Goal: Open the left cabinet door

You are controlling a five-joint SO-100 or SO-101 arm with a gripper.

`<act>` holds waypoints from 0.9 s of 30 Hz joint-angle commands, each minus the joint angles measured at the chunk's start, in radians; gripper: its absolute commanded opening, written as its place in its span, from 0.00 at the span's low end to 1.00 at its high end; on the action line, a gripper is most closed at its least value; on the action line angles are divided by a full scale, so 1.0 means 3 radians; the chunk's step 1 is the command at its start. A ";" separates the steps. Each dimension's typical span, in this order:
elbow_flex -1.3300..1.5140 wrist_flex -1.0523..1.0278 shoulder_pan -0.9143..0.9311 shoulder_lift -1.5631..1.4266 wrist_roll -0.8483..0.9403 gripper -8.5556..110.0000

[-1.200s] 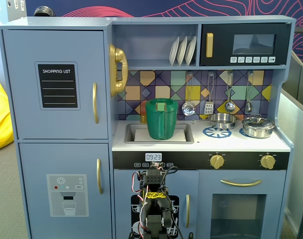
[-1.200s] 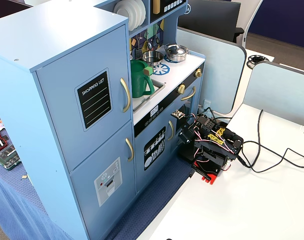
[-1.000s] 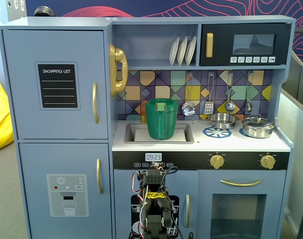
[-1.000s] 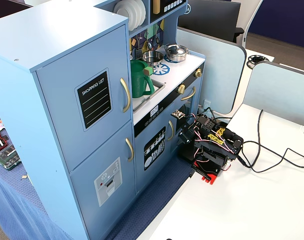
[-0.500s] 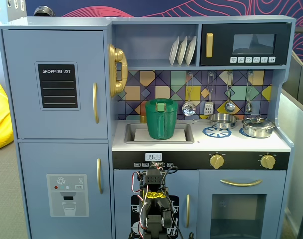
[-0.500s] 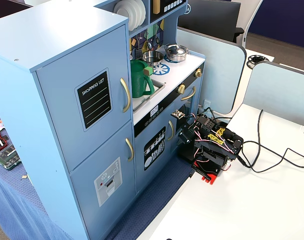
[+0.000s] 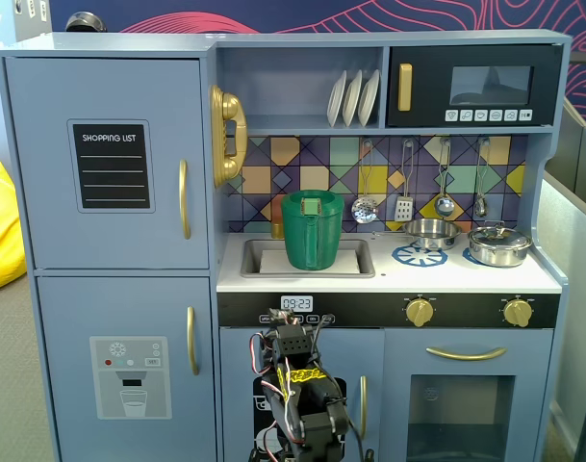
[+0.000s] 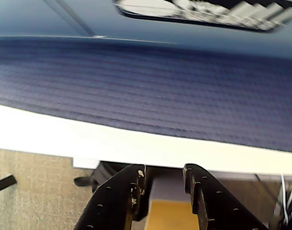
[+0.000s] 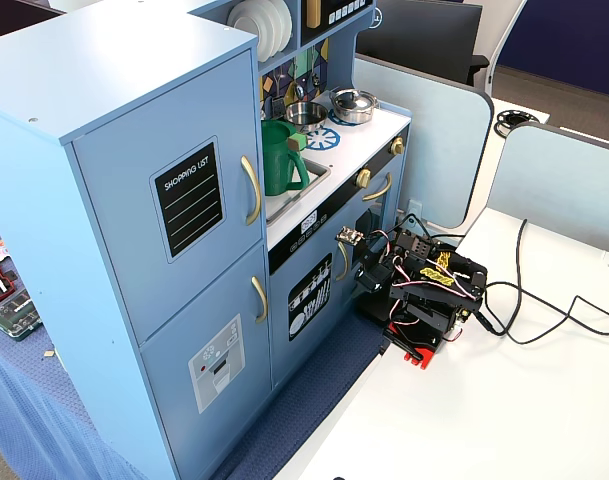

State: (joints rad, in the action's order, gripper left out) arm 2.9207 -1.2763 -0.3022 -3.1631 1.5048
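Note:
The left cabinet door [image 7: 110, 87] is blue-grey, with a black "SHOPPING LIST" panel [image 7: 111, 166] and a vertical gold handle [image 7: 184, 199]. It lies shut, flush with the cabinet front. It also shows in another fixed view [image 9: 134, 165], with its handle [image 9: 251, 190]. My arm [image 7: 297, 385] is folded low in front of the narrow lower door, far below and to the right of the handle; it also shows on the white table [image 9: 424, 290]. In the wrist view my gripper [image 8: 165, 175] has its jaws a little apart, with nothing between them.
Below the door is a blue door with a water-dispenser graphic [image 7: 129, 377]. A green jug [image 7: 312, 229] stands in the sink. A narrow door with a dishes graphic [image 9: 309, 297] is beside my arm. Cables [image 9: 544, 310] trail over the white table. A blue cloth [image 8: 146, 86] lies under the kitchen.

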 commanded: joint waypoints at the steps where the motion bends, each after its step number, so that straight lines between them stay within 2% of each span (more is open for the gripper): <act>1: -0.0573 0.0782 -0.0332 0.0276 -0.0220 0.07; 3: -0.0849 0.1058 -0.0440 0.0501 -0.0061 0.08; 8: -0.1667 0.1457 -0.0624 0.1104 0.0138 0.18; 13: -0.2388 0.1805 -0.0762 0.1580 0.0235 0.21; 20: -0.2940 0.2378 -0.0879 0.1933 0.0373 0.30; 27: -0.3354 0.2618 -0.1094 0.2163 0.0731 0.35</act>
State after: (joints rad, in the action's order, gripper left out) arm 2.0172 -0.5630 -0.5937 -2.5403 1.6720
